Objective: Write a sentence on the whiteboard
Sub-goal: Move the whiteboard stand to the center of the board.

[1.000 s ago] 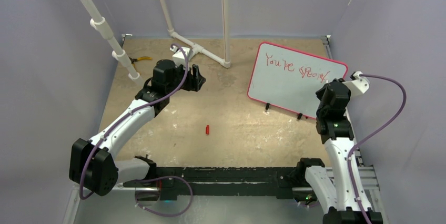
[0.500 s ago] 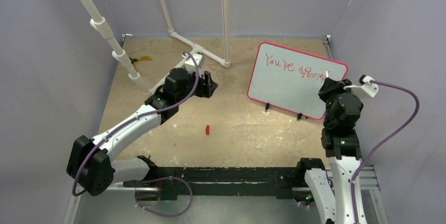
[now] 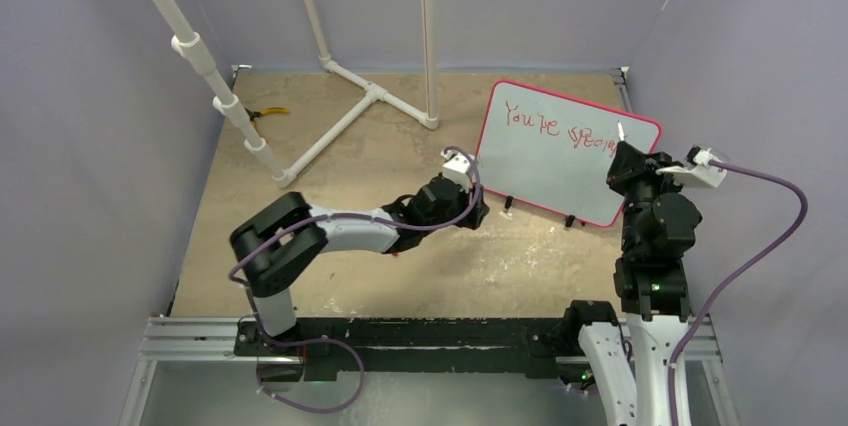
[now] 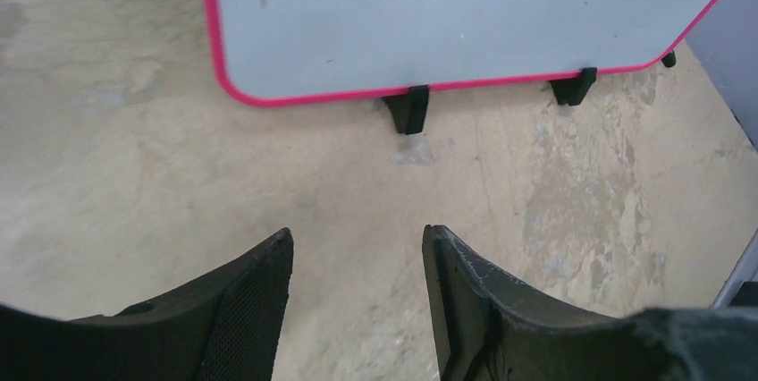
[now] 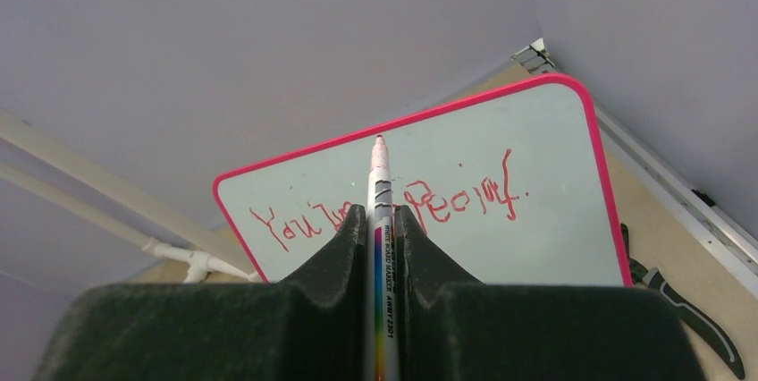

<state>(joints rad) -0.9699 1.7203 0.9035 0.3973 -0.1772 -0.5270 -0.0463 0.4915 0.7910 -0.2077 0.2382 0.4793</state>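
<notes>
The whiteboard (image 3: 560, 161) stands propped at the worktop's (image 3: 520, 261) far right corner. The sentence (image 3: 527, 118) reads roughly "You're special." in red. The right gripper (image 5: 380, 220) pinches a marker (image 5: 379, 171), tip up near the top line. The left gripper (image 4: 357, 260), spread and empty, hovers by the board's near-left corner. The arm is probably between lines, but what the next move calls for can't be told. The barrel print is partly readable.

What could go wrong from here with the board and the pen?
1. The open left gripper sits close to the whiteboard's lower edge and small feet; a nudge could slide or tip it.
2. The right gripper is shut on the marker, tip bare and facing the sentence; a stray pass could smear the letters or add marks.
</notes>
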